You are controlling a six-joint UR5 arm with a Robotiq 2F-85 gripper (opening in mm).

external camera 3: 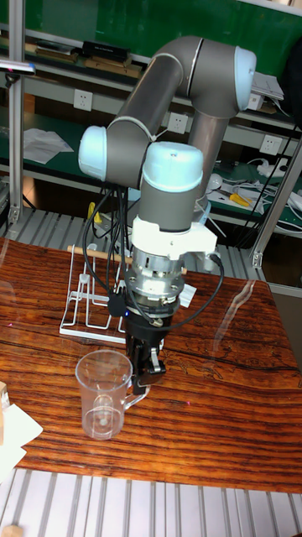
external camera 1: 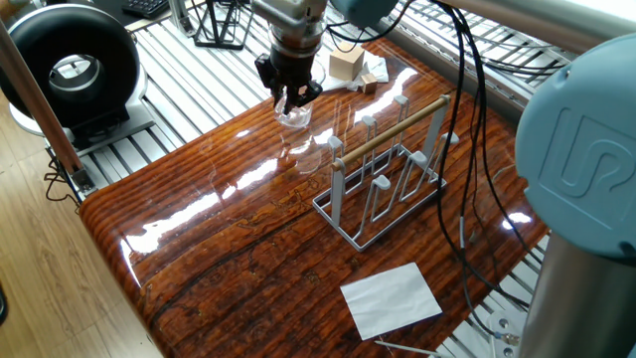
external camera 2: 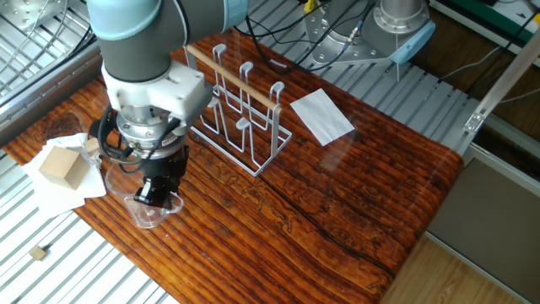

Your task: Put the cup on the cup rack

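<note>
I've got the black two-finger gripper [external camera 3: 148, 375] pinching the handle of the clear, colourless glass cup [external camera 3: 102, 405], which sits upright just off the wooden table [external camera 2: 337, 194], near the pale grey-white wire cup rack [external camera 2: 240, 105] with its wooden rod.

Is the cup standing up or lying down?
Standing up. The cup has its open mouth on top, and the gripper holds its handle.
</note>
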